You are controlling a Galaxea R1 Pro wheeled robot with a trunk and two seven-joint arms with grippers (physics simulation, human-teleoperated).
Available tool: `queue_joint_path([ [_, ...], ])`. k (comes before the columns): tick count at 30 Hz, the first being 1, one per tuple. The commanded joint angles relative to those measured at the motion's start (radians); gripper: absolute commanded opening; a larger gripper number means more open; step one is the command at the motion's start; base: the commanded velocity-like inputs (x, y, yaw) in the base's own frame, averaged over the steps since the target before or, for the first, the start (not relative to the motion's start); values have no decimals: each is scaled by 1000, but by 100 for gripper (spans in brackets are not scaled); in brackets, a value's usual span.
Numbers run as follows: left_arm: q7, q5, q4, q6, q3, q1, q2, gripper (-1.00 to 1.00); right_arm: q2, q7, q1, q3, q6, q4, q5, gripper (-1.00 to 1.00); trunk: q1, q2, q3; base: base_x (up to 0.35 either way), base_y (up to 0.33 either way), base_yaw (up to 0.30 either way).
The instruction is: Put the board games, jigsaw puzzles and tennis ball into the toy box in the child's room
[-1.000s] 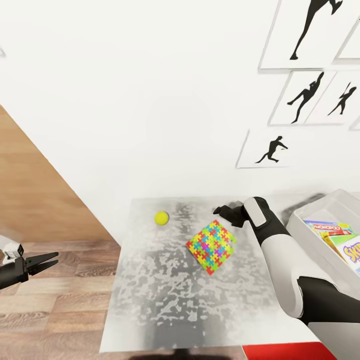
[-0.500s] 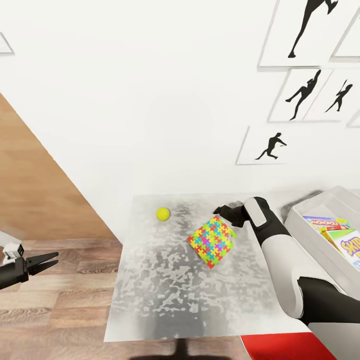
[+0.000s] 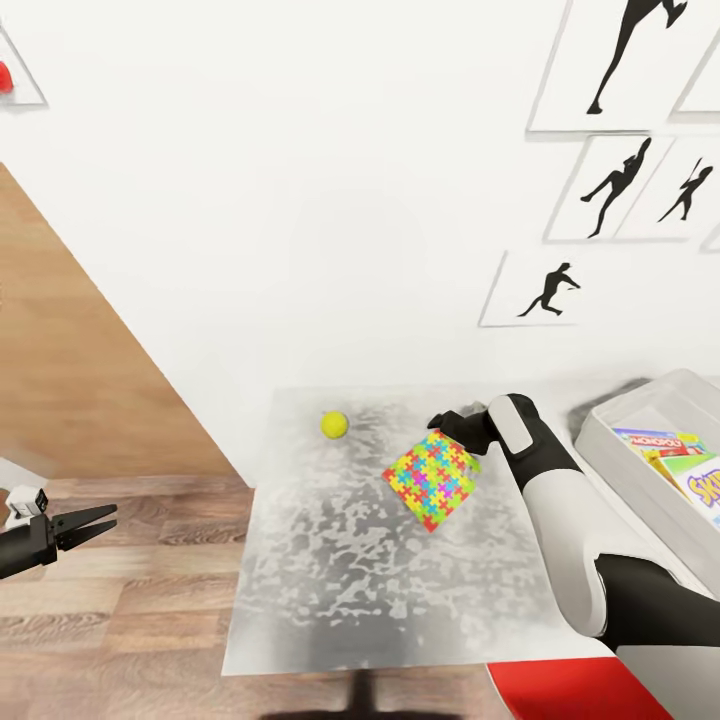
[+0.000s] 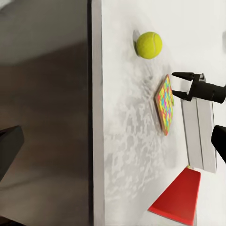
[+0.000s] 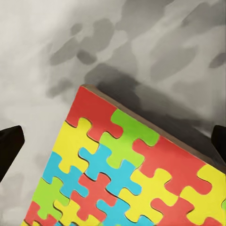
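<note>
Jaws spread on right gripper, poised over jigsaw puzzle corner; lower straddling that edge, pinch firmly. Left gripper open, idle.

Lighting: bright, even, diffuse throughout; white walls near overexposed in the head view. Glossy light-grey counter carries mottled dark-and-pale reflections, sharpest in the head view. Shadows: soft, short; a dark patch lies beside the upper edge of the thin multicolour jigsaw puzzle square; a faint one sits beside the small yellow-green tennis ball. Left wrist view: the floor region is dim and smeared, out of focus; dark tool tips at both wrist views' edges are blurred. Head view lines lean outward toward the frame edges.
</note>
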Motion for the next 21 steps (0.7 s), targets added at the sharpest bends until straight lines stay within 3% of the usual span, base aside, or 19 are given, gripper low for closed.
queue_joint_path([
  [1,-1,3,0,9,0,-1,0,100,1,-11,0,-4,3,58,-15,100,1,-1,-2,-6,27,0],
  [21,-1,3,0,9,-2,-1,0,100,0,-9,0,-4,3,58,-15,100,1,-1,-2,-48,94,0],
])
